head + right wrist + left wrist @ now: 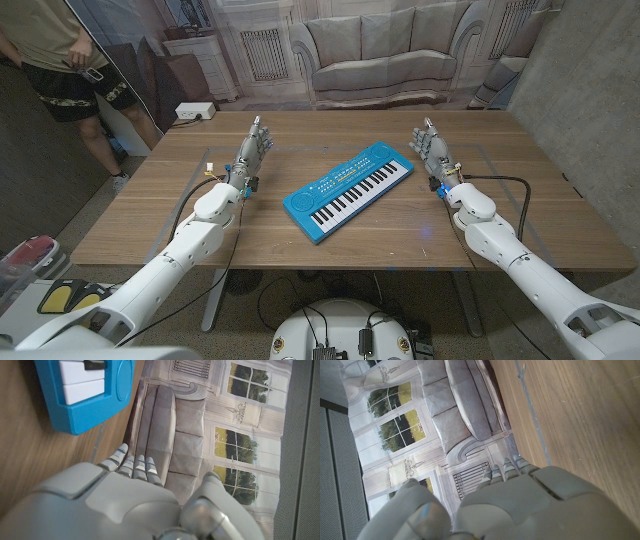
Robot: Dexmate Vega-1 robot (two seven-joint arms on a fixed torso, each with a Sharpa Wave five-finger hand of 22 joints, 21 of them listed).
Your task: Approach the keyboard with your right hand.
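Note:
A blue toy keyboard point(348, 187) with white and black keys lies slanted across the middle of the wooden table point(160, 225). My right hand point(433, 148) stands to the right of its far end, a short gap away, fingers straight and pointing away from me, holding nothing. One blue corner of the keyboard point(87, 395) appears in the right wrist view beyond the back of my right hand point(125, 502). My left hand point(252, 150) stands left of the keyboard, fingers extended and empty; its back point(520, 505) shows in the left wrist view.
A person point(62, 60) in dark shorts stands at the far left beyond the table. A white box point(194, 111) sits on the table at its far left corner. Cables run along both forearms. A printed sofa backdrop point(385, 50) hangs behind the table.

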